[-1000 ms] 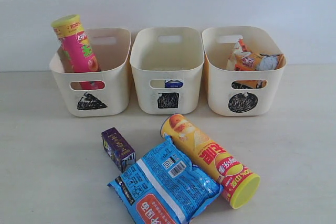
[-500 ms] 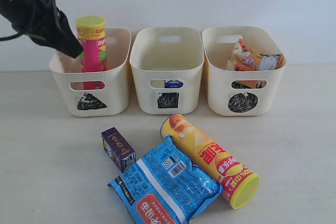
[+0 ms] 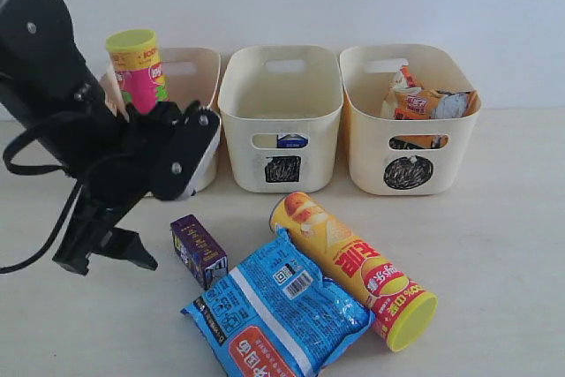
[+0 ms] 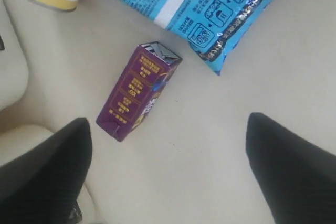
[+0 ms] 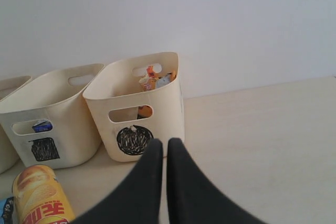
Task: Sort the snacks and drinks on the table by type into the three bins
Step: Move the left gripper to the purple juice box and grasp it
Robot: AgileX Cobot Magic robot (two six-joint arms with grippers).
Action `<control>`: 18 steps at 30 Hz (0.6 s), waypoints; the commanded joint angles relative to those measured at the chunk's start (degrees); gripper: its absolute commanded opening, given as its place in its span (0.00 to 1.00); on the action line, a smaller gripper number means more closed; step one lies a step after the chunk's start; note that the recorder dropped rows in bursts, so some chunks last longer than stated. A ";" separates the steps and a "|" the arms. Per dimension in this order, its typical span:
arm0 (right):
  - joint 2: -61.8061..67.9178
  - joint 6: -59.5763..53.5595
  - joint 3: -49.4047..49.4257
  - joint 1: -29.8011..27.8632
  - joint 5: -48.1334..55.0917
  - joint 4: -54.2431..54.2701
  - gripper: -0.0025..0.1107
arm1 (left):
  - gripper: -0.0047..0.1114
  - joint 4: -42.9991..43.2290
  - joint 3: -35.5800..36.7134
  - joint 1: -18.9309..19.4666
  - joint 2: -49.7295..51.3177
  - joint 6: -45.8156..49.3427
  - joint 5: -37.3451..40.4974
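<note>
Left arm: I see it folded low over the tabletop [image 3: 494,245] in front of the triangle bin [image 3: 201,61], wrist pitched down.
Left claw [image 4: 165,124]: fingers spread wide, gripping nothing.
Purple carton [image 4: 139,92]: on its side on the tabletop, near the left fingertips, untouched.
Right claw [image 5: 164,153]: fingers pressed together, empty, pointing toward the circle bin [image 5: 134,103]. Only its wrist view shows it.
Bins: all three line the tabletop's wall-side edge.
Exterior view only: pink tube [image 3: 137,70] upright in the triangle bin. The yellow-red tube [image 3: 353,269] lies touching the blue bag [image 3: 278,311].
Square bin [image 3: 281,121]: blue-and-white carton [image 3: 292,140] shows through its slot.
</note>
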 commanded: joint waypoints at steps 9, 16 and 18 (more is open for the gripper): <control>-0.30 0.02 0.19 0.16 -0.09 0.06 0.02 | 0.71 1.03 2.52 -0.52 13.03 10.88 -17.58; -0.30 0.13 0.19 0.16 -0.09 0.06 0.02 | 0.71 10.63 2.41 -0.52 17.95 11.55 -19.96; -0.30 0.14 0.19 0.16 -0.20 0.06 0.02 | 0.71 12.76 2.41 -0.52 19.05 11.55 -20.14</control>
